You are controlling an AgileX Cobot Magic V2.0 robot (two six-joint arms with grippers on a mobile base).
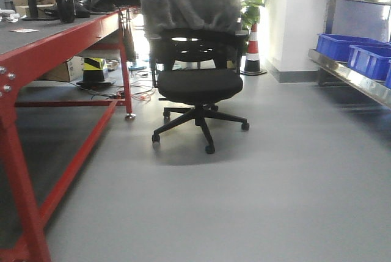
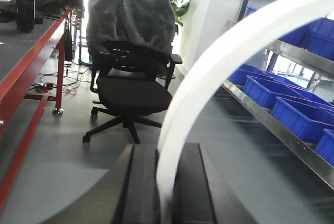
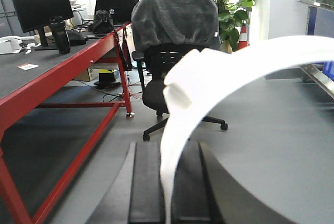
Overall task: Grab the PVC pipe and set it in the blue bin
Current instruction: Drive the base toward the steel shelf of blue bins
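A white curved PVC pipe [image 2: 224, 62] rises from between the black pads of my left gripper [image 2: 166, 153] and arcs up to the right. The jaws are shut on it. In the right wrist view a white curved PVC pipe [image 3: 250, 62] with a squarish collar [image 3: 177, 91] arcs up and right from my right gripper [image 3: 166, 151], whose jaws are shut on it. Blue bins [image 2: 271, 91] sit on a metal shelf at the right, also seen in the front view [image 1: 342, 45]. Neither gripper nor any pipe shows in the front view.
A black office chair [image 1: 197, 85] draped with a grey cloth stands ahead on the grey floor. A red-framed workbench [image 1: 61, 42] runs along the left with monitors and a bottle on it. A traffic cone [image 1: 252, 51] and a plant stand behind.
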